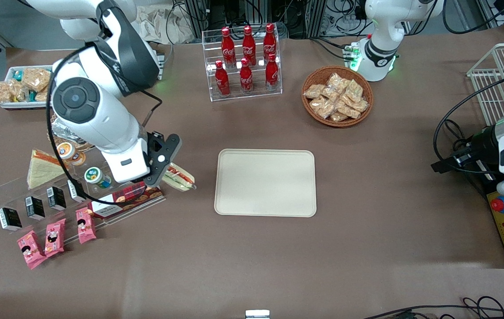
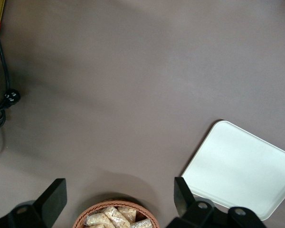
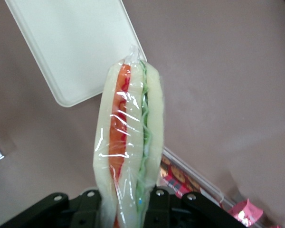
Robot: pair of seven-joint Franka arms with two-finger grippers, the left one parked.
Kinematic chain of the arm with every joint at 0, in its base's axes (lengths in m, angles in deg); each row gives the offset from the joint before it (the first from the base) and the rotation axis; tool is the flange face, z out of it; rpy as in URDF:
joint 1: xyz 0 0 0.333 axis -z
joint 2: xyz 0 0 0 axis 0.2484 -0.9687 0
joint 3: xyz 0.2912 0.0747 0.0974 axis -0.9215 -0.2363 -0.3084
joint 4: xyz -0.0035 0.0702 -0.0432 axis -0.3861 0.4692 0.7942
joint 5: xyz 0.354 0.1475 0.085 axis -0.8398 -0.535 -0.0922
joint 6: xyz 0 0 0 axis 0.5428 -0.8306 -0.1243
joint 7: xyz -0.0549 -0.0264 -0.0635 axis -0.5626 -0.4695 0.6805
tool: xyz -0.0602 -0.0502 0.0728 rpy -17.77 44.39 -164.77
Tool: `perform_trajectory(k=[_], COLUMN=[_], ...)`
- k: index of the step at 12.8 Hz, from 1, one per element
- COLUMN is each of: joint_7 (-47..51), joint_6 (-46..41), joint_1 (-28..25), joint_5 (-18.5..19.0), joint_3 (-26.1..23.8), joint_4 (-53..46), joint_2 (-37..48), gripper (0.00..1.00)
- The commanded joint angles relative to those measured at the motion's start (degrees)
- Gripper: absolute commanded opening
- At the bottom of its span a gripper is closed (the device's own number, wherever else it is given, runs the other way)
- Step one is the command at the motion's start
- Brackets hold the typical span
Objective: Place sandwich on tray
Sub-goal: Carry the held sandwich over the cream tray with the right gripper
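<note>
The sandwich (image 1: 180, 177) is a clear-wrapped wedge of pale bread with green and orange-red filling stripes. My right gripper (image 1: 168, 173) is shut on the sandwich and holds it above the table, beside the clear display shelf and short of the tray's near side edge. In the right wrist view the sandwich (image 3: 129, 142) stands between the two fingers (image 3: 91, 209), pressed on both bread faces. The tray (image 1: 265, 182) is a flat cream-beige rectangle with rounded corners in the middle of the table, with nothing on it. It also shows in the right wrist view (image 3: 71, 42) and in the left wrist view (image 2: 240, 171).
A clear display shelf (image 1: 75, 190) holds another pale sandwich wedge (image 1: 41, 170), small cups, black packets, pink packets and a red biscuit box (image 1: 126, 197). A rack of cola bottles (image 1: 245, 60) and a wicker basket of snacks (image 1: 337, 95) stand farther from the camera. A white bin of snacks (image 1: 19, 86) sits at the back left, behind the display shelf.
</note>
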Motion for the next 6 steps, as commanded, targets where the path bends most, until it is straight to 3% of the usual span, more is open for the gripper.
perform_trajectory(k=[1, 6], joint_7=[1.06, 2.48], joint_6=[2.75, 12.04], joint_1=[-3.24, -10.88], joint_5=[-0.68, -0.15], joint_3=[0.67, 0.67], joint_4=[-0.80, -0.98], joint_2=[-2.72, -8.86], gripper=[0.27, 0.27])
